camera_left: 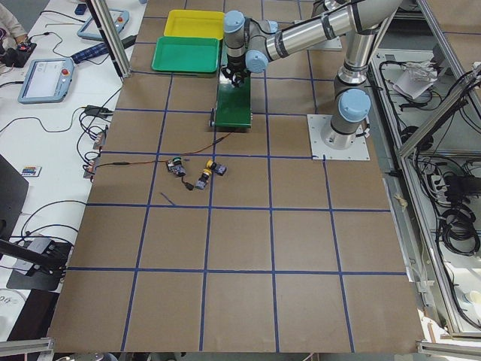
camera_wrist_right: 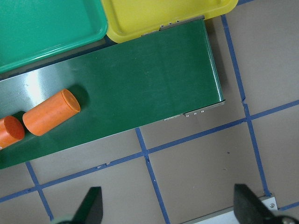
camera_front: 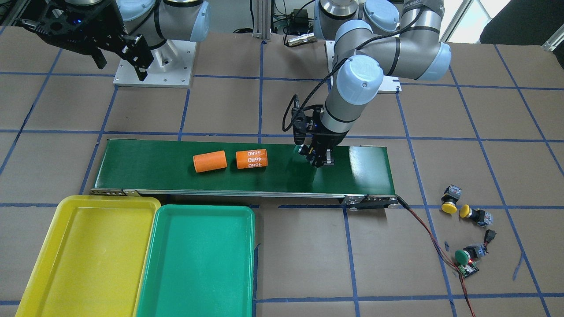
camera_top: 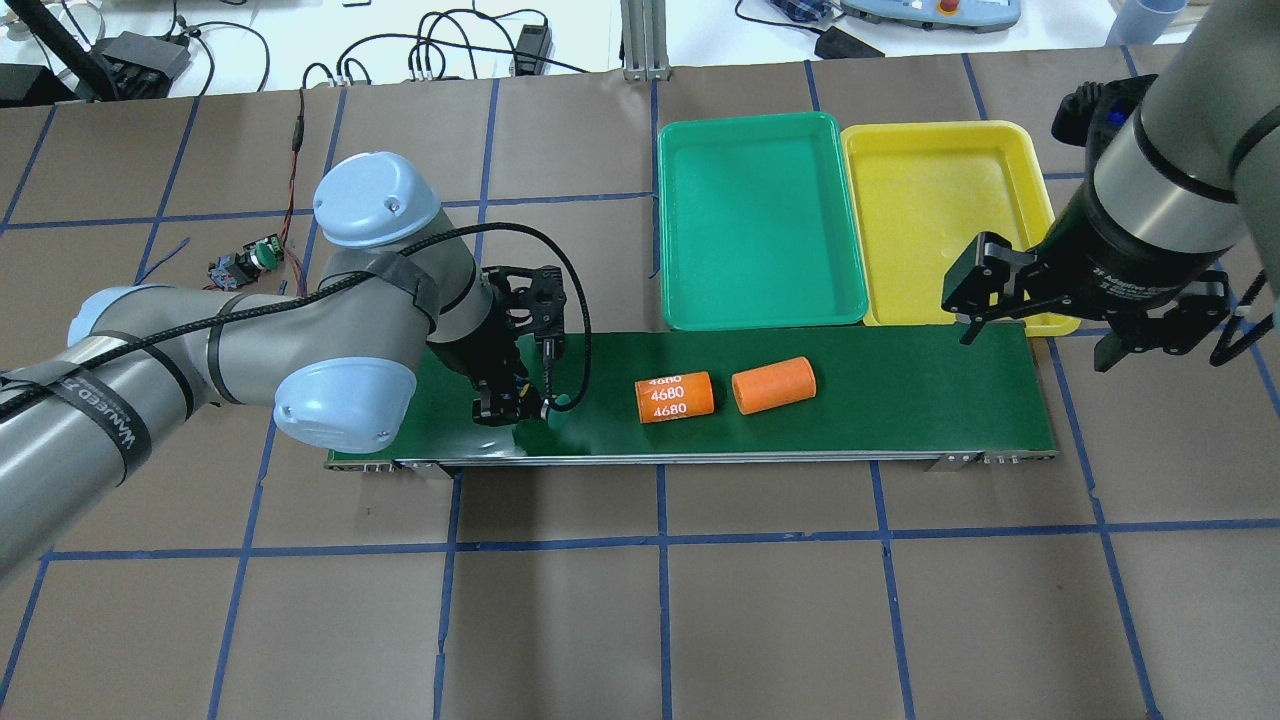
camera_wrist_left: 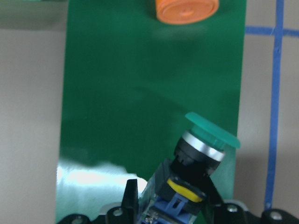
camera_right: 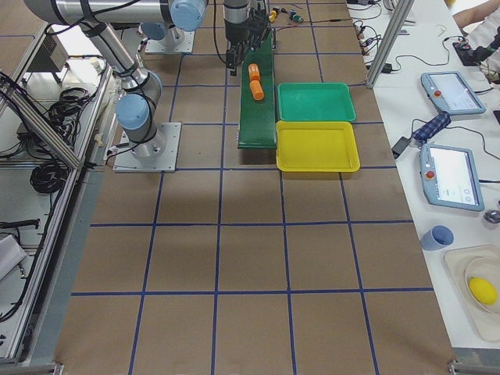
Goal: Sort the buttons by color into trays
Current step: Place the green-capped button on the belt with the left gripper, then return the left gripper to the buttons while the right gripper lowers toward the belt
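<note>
My left gripper [camera_front: 320, 159] is shut on a green button [camera_wrist_left: 206, 140], gripping its black-and-grey body just above the dark green belt; the cap sticks out sideways [camera_top: 562, 403]. Two yellow buttons [camera_front: 449, 206] [camera_front: 465, 212] and another green button [camera_front: 461, 256] lie on the brown table past the belt's end. The yellow tray [camera_front: 44, 264] and the green tray [camera_front: 198, 281] sit side by side along the belt's other end, with nothing in them. Beside the yellow tray [camera_top: 940, 230], my right gripper [camera_top: 1035, 348] hangs open over the belt's end, holding nothing.
Two orange cylinders [camera_front: 210, 161] [camera_front: 251, 159], one marked 4680, lie mid-belt on the conveyor [camera_front: 150, 176]. A small circuit board [camera_front: 469, 269] with red wires sits by the loose green button. Blue tape lines grid the brown table.
</note>
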Controlling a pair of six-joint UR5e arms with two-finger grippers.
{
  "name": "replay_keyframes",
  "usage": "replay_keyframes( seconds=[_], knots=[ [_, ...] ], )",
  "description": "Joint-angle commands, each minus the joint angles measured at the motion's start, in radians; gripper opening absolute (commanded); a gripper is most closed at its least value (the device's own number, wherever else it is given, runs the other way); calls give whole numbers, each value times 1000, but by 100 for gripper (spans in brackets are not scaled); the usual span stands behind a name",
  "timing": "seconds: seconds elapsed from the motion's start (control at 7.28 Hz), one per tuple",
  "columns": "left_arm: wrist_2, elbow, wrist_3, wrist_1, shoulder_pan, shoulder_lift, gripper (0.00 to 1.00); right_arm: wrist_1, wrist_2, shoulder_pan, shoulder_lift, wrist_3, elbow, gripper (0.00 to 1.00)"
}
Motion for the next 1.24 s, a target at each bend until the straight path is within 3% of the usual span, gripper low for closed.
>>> replay_keyframes(
  seconds=[0.0,0.14,0.55,0.82,1.1],
  knots=[
    [4,-4,-195,18,4,9,100,-8,-10,0,-1,6,1,100],
    [4,-3,-200,20,61,25,100,-4,-1,2,-1,109,3,100],
    [-9,0,-189,14,431,45,100,-5,10,4,-2,435,14,100],
    [4,26,-203,18,580,53,100,-2,10,5,-2,510,17,100],
    [1,95,-189,18,751,-16,100,3,10,10,-4,544,17,100]
  ],
)
